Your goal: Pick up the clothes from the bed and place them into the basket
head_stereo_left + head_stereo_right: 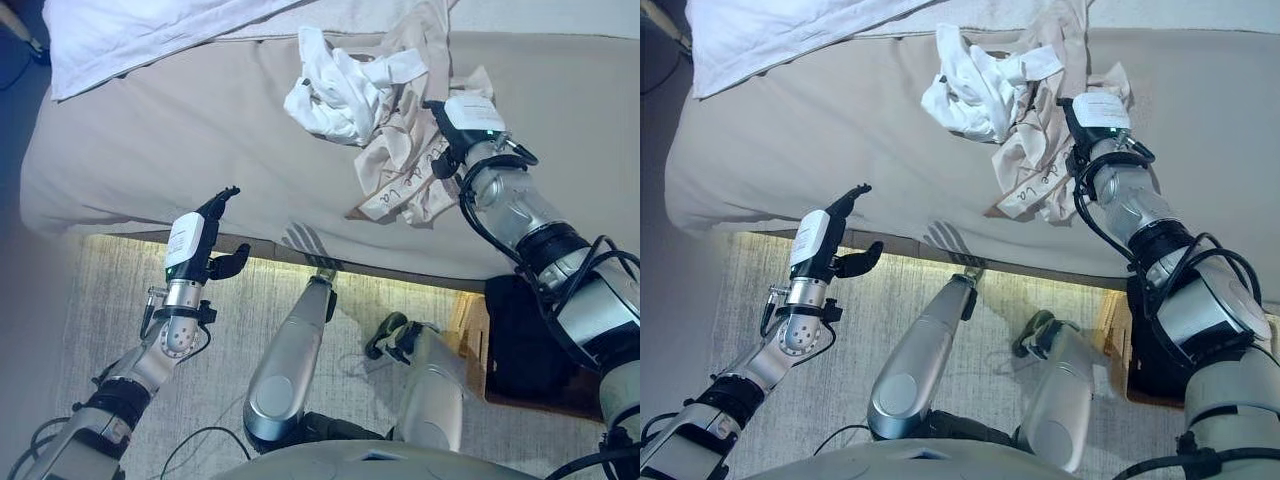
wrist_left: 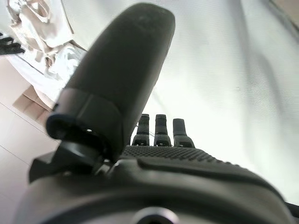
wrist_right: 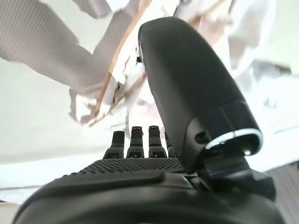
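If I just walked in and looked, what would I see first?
Probably the crumpled heap of white and beige clothes lying on the beige-covered bed. The robot's dark right hand is right at the heap's edge with its fingers straight, not holding anything yet. Its dark left hand is raised open over the bed's near edge, well apart from the clothes.
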Robot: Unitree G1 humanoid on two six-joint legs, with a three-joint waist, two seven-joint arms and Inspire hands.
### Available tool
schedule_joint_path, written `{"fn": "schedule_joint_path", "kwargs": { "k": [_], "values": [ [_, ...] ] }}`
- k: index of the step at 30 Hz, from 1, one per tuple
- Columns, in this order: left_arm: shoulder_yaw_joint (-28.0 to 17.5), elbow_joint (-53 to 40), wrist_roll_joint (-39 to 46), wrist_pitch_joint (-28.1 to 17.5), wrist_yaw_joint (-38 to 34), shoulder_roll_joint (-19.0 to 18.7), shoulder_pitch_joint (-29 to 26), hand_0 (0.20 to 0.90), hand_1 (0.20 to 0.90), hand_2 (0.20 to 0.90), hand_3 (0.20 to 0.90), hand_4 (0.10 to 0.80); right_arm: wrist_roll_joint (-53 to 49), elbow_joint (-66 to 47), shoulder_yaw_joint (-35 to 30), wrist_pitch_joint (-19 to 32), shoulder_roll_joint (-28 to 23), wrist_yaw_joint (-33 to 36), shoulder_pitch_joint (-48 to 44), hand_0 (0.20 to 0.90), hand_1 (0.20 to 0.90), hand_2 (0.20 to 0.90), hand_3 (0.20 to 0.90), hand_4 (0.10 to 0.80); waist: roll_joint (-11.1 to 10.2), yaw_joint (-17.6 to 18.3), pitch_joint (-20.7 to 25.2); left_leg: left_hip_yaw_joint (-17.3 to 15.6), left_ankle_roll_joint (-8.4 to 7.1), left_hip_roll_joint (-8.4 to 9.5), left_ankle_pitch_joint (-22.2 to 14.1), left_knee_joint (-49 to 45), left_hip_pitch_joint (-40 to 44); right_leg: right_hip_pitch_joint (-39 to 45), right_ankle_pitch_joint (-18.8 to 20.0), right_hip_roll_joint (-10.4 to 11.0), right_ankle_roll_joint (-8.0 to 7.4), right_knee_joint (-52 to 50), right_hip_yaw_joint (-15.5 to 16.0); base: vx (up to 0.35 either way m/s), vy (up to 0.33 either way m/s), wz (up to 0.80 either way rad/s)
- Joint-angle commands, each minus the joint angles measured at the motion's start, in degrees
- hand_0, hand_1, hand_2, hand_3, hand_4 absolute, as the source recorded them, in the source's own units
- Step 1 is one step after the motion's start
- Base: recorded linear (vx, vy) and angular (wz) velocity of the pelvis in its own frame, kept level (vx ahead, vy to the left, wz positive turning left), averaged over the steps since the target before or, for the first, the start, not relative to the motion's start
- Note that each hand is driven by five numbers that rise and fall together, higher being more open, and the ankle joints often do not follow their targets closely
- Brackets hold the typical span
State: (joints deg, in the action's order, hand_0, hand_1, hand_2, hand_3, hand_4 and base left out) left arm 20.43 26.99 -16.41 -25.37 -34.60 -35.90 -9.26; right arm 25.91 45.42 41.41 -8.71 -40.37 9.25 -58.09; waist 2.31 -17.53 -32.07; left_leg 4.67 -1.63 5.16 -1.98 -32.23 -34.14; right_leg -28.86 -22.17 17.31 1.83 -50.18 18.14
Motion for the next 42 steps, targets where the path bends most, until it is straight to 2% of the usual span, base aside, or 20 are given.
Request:
{"fn": "schedule_joint_path", "kwargs": {
  "k": [1,11,18,19,20,21,22,29,37,38,42],
  "values": [
    [-1.86,-8.12,2.76,-3.22,-4.41,-1.79,-0.10,0.900,0.900,0.900,0.900,0.800,1.72,0.57,1.84,0.35,-1.19,2.48,-9.83,0.900,0.900,0.900,0.900,0.800,2.28,-1.04,2.28,-1.21,4.06,2.30,-13.53,-14.50,-0.12,0.10,3.14,-3.80,1.65,-1.91,2.43,0.000,0.000,0.00],
    [-0.56,-14.62,3.03,-2.75,-5.77,-3.36,-0.27,0.900,0.900,0.900,0.900,0.800,1.79,7.95,3.93,-0.64,0.17,1.02,-14.09,0.900,0.900,0.900,0.900,0.800,4.50,-2.75,2.28,-1.10,5.39,4.20,-15.42,-22.49,-9.66,-9.39,1.42,-2.93,2.13,-9.00,3.01,-0.016,-0.003,0.11],
    [-0.08,-17.12,3.16,-2.50,-6.91,-3.69,0.10,0.900,0.900,0.900,0.900,0.800,-0.15,12.72,5.96,-0.10,0.72,-0.74,-16.78,0.900,0.900,0.900,0.900,0.800,5.53,-3.08,2.28,-1.49,6.26,4.16,-16.39,-26.45,-14.99,-15.33,1.23,-2.79,2.24,-11.66,2.82,-0.007,-0.011,0.05],
    [-0.15,-17.26,3.33,-2.42,-6.83,-3.74,0.15,0.900,0.900,0.900,0.900,0.800,-0.43,12.90,6.17,0.26,0.73,-0.98,-17.01,0.832,0.832,0.832,0.820,0.720,5.54,-3.09,2.28,-1.59,6.23,4.09,-16.36,-26.51,-15.21,-15.55,1.32,-2.88,2.22,-11.61,2.86,0.000,0.000,0.00],
    [-0.19,-17.46,3.51,-2.37,-6.76,-3.87,0.25,0.900,0.900,0.900,0.900,0.800,-0.67,12.94,6.32,0.65,0.76,-0.97,-17.02,0.559,0.559,0.559,0.502,0.402,5.52,-3.07,2.28,-1.65,6.27,3.98,-16.29,-26.51,-15.32,-15.67,1.45,-2.93,2.19,-11.56,2.92,0.000,0.000,0.00],
    [-0.20,-17.47,3.52,-2.37,-6.75,-3.88,0.25,0.900,0.900,0.900,0.900,0.800,-0.68,12.96,6.33,0.66,0.77,-0.96,-17.03,0.484,0.484,0.484,0.414,0.314,5.51,-3.08,2.28,-1.65,6.27,3.97,-16.28,-26.51,-15.32,-15.68,1.46,-2.93,2.19,-11.55,2.92,0.000,0.000,0.00],
    [-0.22,-17.52,3.46,-2.43,-6.80,-3.95,0.35,0.900,0.900,0.900,0.900,0.800,-1.37,12.99,6.46,1.38,0.73,-0.64,-16.97,0.300,0.300,0.300,0.200,0.100,5.38,-3.02,2.28,-1.70,6.43,3.77,-16.15,-26.24,-15.26,-15.70,1.60,-3.06,2.14,-11.42,2.95,0.000,0.000,0.00],
    [0.25,-17.30,2.98,-2.52,-8.06,-4.13,-0.14,0.900,0.900,0.900,0.900,0.800,-1.09,12.35,6.91,1.60,1.20,0.16,-16.79,0.300,0.300,0.300,0.200,0.100,4.50,-2.10,2.28,-2.25,5.83,2.55,-14.47,-21.85,-12.13,-12.45,3.16,-4.34,1.35,-7.63,2.71,-0.011,-0.021,-0.07],
    [1.06,-15.65,3.41,-2.49,-6.45,-3.53,-0.88,0.900,0.900,0.900,0.900,0.800,-1.01,11.87,5.70,2.13,0.33,0.35,-15.32,0.300,0.300,0.300,0.200,0.100,3.72,-0.47,2.28,-2.83,4.74,1.10,-13.41,-17.11,-4.81,-5.85,4.62,-4.31,0.67,-3.29,1.35,-0.006,0.007,-0.10],
    [0.84,-15.45,3.38,-2.38,-6.17,-3.39,-1.42,0.900,0.900,0.900,0.900,0.800,-1.41,11.54,5.38,2.08,-0.20,0.34,-15.44,0.300,0.300,0.300,0.200,0.100,3.44,-0.10,2.28,-2.96,4.70,0.84,-11.07,-14.65,-3.94,-4.94,6.67,-4.28,1.27,-0.96,1.98,-0.049,0.006,-0.10],
    [0.86,-13.80,3.28,-2.00,-5.23,-2.94,-1.66,0.900,0.900,0.900,0.900,0.800,-2.99,10.76,3.83,3.14,-1.24,0.25,-13.42,0.300,0.300,0.300,0.200,0.100,2.41,1.01,2.28,-3.58,4.06,-0.19,-9.81,-9.02,3.66,1.97,8.01,-4.21,0.61,3.97,1.39,0.031,0.001,-0.13]
  ]
}}
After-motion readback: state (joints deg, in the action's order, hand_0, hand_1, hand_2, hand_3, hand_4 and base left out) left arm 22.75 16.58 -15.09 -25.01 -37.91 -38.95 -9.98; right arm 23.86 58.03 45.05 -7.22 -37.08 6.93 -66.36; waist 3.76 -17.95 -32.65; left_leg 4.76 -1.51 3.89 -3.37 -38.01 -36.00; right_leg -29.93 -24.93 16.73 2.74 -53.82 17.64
